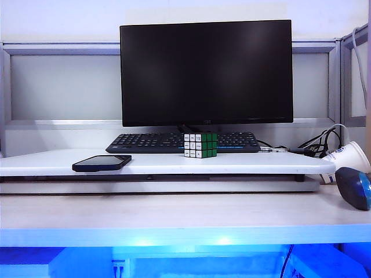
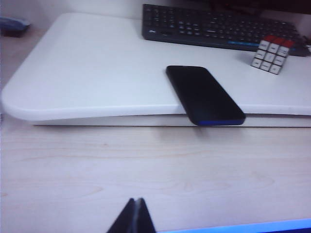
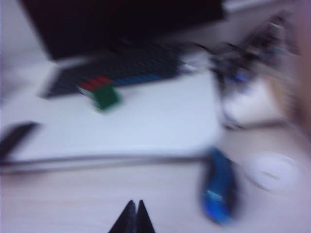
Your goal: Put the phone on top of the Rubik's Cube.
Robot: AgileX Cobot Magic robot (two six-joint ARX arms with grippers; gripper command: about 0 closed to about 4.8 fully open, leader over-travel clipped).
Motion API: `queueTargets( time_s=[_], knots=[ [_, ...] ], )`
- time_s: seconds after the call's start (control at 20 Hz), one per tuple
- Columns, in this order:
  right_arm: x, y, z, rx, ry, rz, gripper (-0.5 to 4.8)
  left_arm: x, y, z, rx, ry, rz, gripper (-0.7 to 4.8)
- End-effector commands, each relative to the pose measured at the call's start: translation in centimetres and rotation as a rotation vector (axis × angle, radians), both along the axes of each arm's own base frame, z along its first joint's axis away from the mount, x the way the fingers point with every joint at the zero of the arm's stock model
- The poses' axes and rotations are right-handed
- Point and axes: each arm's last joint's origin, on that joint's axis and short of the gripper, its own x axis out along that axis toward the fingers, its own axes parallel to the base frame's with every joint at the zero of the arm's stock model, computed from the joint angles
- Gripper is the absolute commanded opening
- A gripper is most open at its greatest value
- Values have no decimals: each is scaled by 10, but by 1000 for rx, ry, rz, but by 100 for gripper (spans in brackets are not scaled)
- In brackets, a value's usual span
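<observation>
Phone [image 1: 102,163] lies left of Rubik's Cube [image 1: 200,145]; both claws [image 2: 136,216] [image 3: 134,217] closed.

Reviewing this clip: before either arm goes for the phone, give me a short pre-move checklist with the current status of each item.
1. Phone reachable: lies flat at the front edge of the white platform, one end overhanging, nothing on it. Ok.
2. Rubik's Cube top free: nothing rests on it. Ok.
3. Phone and cube apart: clear gap between them. Ok.
4. Left gripper ready to grasp: fingers together, empty, low over the wooden table, short of the phone. Not ok, must open.
5. Right gripper out of the way: shut, empty, near the blue mouse; that view is blurred. Ok.
</observation>
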Motion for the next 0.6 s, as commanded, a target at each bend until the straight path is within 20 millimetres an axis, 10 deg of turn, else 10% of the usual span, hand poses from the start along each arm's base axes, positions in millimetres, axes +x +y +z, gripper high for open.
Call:
queueTargets(
  time_s=[0.05,0.6],
  knots=[
    [-2,3,13,115,-59,76,0,0,-1,0,-8,5,-30,-5],
    [24,26,75,130,-68,257,0,0,-1,0,-8,5,-32,-5]
  ],
)
